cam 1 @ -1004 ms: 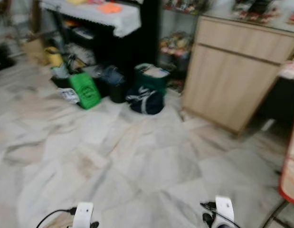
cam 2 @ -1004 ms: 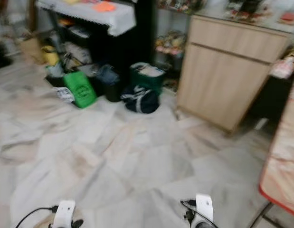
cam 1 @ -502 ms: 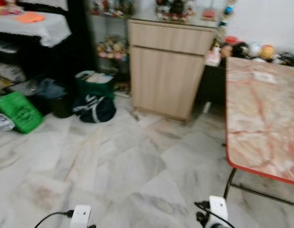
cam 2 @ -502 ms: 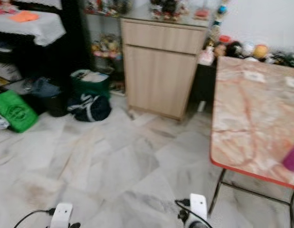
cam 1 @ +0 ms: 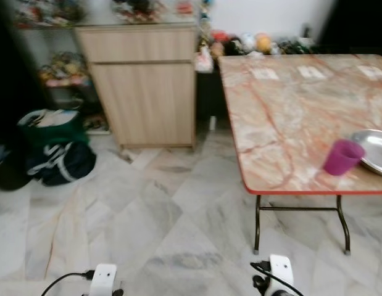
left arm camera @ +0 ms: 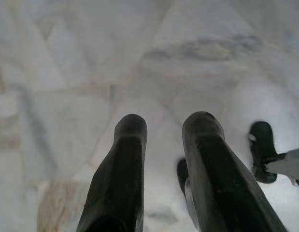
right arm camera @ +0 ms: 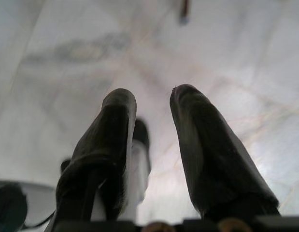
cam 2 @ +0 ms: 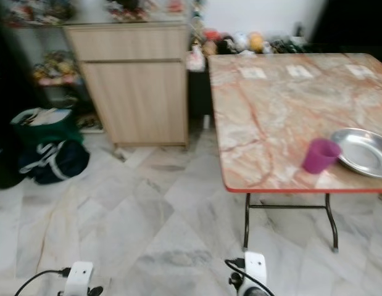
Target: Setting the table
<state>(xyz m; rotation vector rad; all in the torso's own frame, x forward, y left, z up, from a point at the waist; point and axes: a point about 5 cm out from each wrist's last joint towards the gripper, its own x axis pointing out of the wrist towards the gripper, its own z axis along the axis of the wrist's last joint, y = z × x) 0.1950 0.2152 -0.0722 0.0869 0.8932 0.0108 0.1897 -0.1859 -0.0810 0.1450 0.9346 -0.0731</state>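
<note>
Marble floor (cam 1: 147,228) lies under both grippers, which hang low and idle with nothing between their fingers. The left gripper (left arm camera: 163,123) has its two black fingers parted, grey-veined tile showing in the gap and beyond the tips. The right gripper (right arm camera: 149,96) is likewise spread, pointing down at pale tile.

Well ahead of the jaws and off toward the right gripper's side stands a table (cam 2: 271,117) with a pinkish marbled top, red edging and dark metal legs. Near its closest edge sits a purple cup (cam 2: 320,155), upright, and just beside it, farther from the left gripper, a silver plate (cam 2: 365,152); the blur makes it hard to say whether the two touch.

Farther ahead, a light wooden cabinet (cam 1: 144,86) stands against the wall, with a dark bag (cam 1: 58,161) on the floor on the left gripper's side of it.
</note>
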